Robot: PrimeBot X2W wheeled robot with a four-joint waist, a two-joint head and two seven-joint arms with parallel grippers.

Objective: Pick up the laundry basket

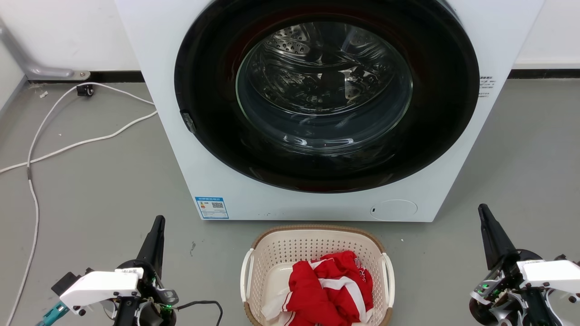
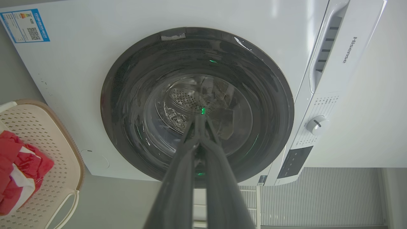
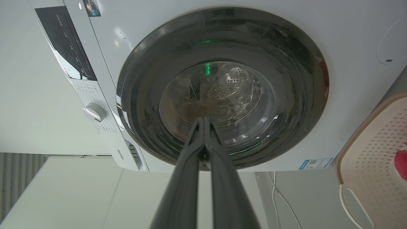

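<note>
Sitting on the floor (image 1: 90, 190) just in front of the washing machine (image 1: 176, 149), between the two arms, the laundry basket (image 1: 312, 244) holds a crumpled red-and-white garment (image 1: 331, 290). It looks light and fairly stiff, though the thin perforated plastic may flex if squeezed at the walls. The left handle (image 1: 245, 276) and the right handle (image 1: 390, 276) seem the surest holds — one per arm. The left jaws and right jaws are both pressed together, gripping nothing.
</note>
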